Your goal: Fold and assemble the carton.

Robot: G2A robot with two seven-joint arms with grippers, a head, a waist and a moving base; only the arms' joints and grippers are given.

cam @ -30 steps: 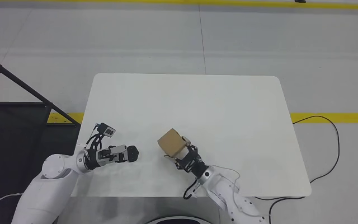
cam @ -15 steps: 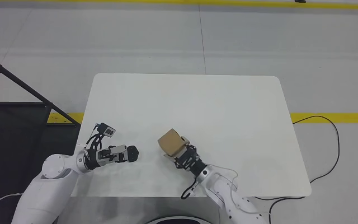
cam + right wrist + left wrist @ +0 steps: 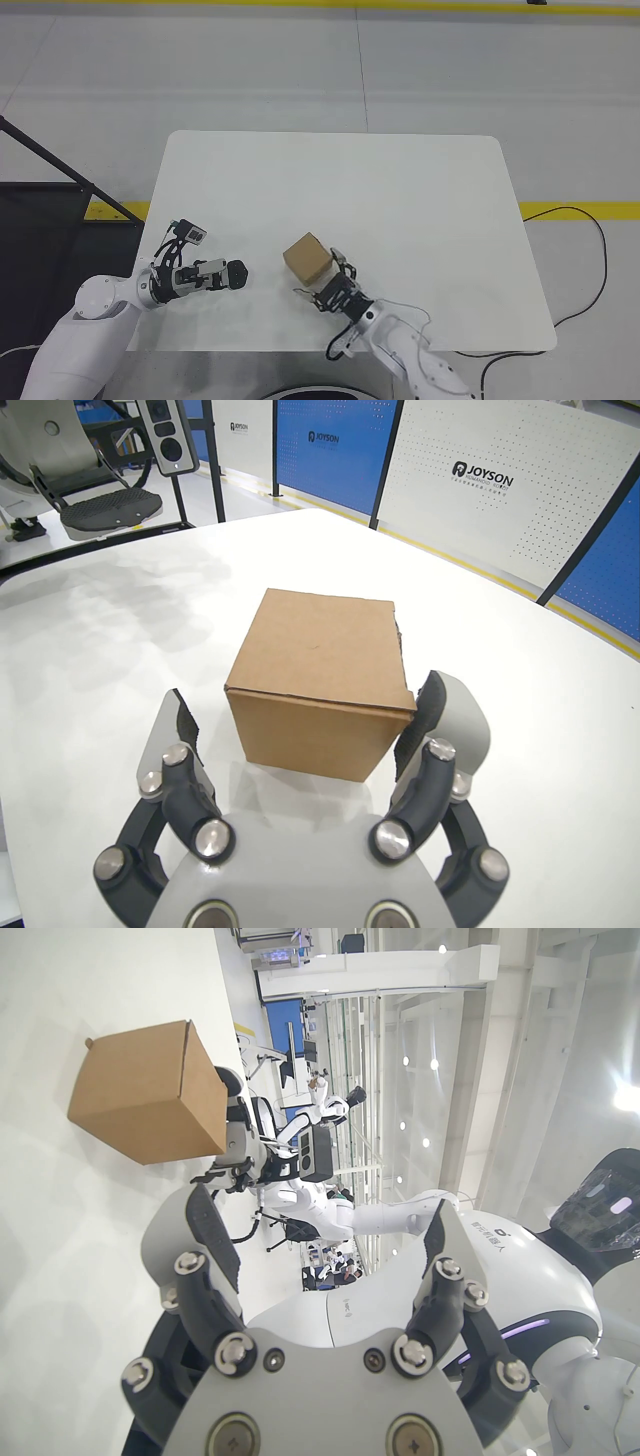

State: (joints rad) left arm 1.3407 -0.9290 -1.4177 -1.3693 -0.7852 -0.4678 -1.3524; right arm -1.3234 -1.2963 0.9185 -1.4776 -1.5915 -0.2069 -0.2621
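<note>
Right jaws spread beside closed carton [image 3: 320, 680] on table [image 3: 420, 200]; left jaws spread.

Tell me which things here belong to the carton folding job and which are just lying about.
Job: carton; right tool, open next to the carton; left tool, open, apart from the carton.
Not the job: table; yellow floor line.

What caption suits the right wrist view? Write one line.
Closed brown carton on the white table, the right arm's open jaws facing it.
</note>
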